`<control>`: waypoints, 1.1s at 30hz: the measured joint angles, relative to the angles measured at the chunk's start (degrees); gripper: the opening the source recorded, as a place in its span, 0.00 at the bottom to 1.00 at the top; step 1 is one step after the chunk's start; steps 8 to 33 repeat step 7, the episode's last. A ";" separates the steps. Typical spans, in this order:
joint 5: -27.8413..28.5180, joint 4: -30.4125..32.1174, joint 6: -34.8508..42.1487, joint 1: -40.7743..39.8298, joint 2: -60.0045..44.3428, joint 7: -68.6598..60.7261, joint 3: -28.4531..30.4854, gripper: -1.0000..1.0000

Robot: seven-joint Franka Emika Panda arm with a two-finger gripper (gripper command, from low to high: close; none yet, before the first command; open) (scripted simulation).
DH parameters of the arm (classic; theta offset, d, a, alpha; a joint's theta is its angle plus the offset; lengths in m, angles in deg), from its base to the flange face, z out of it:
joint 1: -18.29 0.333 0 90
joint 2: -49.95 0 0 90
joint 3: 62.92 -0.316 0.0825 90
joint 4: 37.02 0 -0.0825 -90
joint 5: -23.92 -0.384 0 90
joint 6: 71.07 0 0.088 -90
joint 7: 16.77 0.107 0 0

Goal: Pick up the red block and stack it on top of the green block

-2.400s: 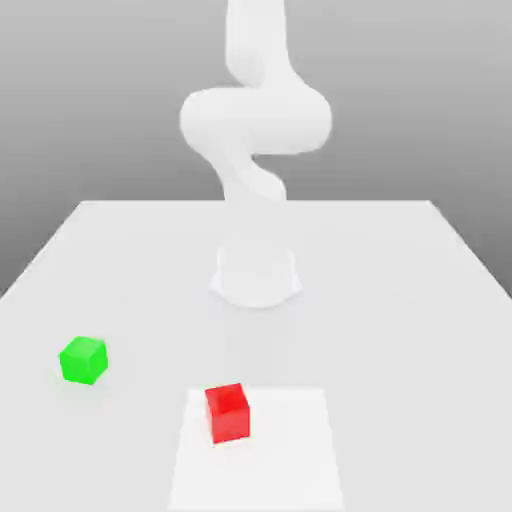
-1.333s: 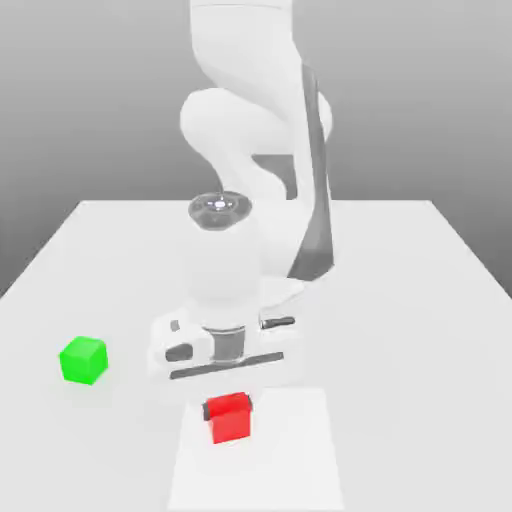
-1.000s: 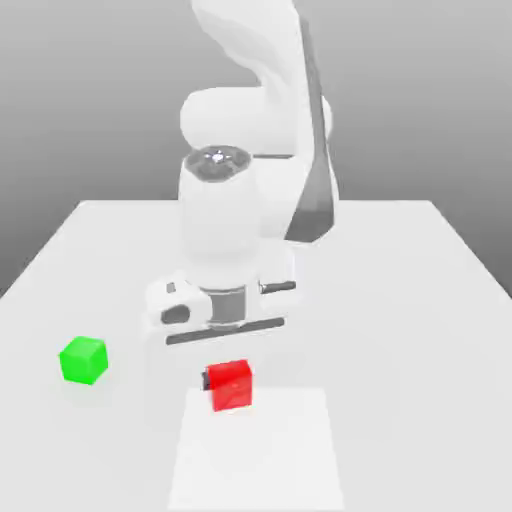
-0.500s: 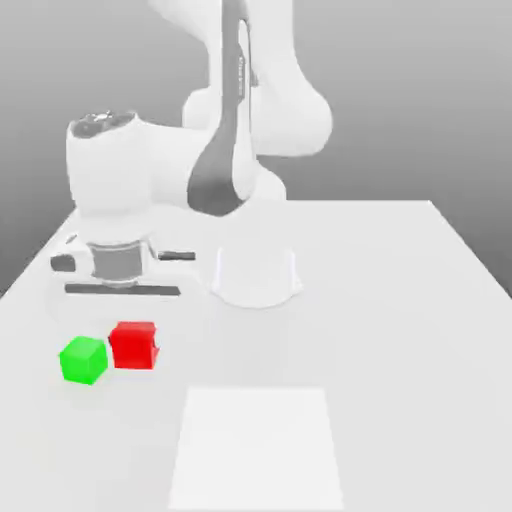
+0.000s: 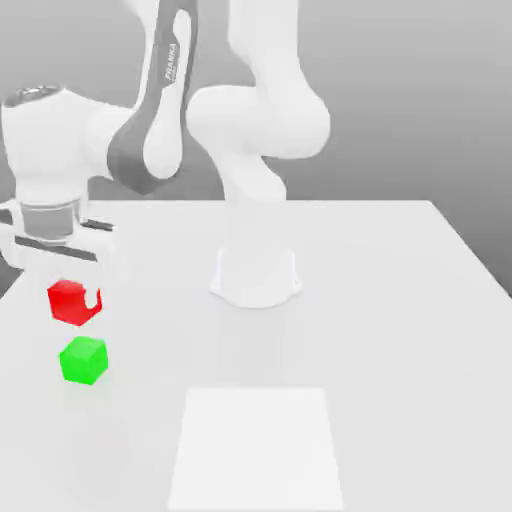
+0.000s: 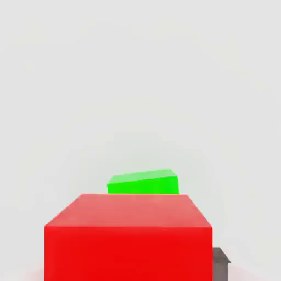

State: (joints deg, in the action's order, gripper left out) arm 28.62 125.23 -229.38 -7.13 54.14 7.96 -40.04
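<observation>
The gripper [image 5: 75, 300], at the left edge of the exterior view, pinches the red block [image 5: 73, 302] between its fingers and holds it in the air above the white table [image 5: 400, 330]. The green block [image 5: 83, 360] rests on the table just below the red one in the frame, slightly toward the exterior view's right, not touching it. In the hand view the red block [image 6: 129, 236] fills the foreground, with the green block [image 6: 144, 182] beyond it.
</observation>
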 joint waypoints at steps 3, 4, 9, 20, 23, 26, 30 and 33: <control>-7.42 -0.21 -5.62 0.77 -6.28 -5.21 -1.19 0.00; -10.14 -0.30 -7.14 0.23 -8.03 -7.16 -2.45 1.00; -10.14 -0.30 -7.14 0.25 -8.03 -7.16 -2.45 1.00; -10.14 -0.30 -7.14 0.25 -8.03 -7.16 -2.45 1.00; -10.14 -0.30 -7.14 0.25 -8.03 -7.16 -2.45 1.00; -10.14 -0.30 -7.14 0.25 -8.03 -7.16 -2.45 1.00; -10.14 -0.30 -7.14 0.25 -8.03 -7.16 -2.45 1.00; -10.14 -0.30 -7.14 0.25 -8.03 -7.16 -2.45 1.00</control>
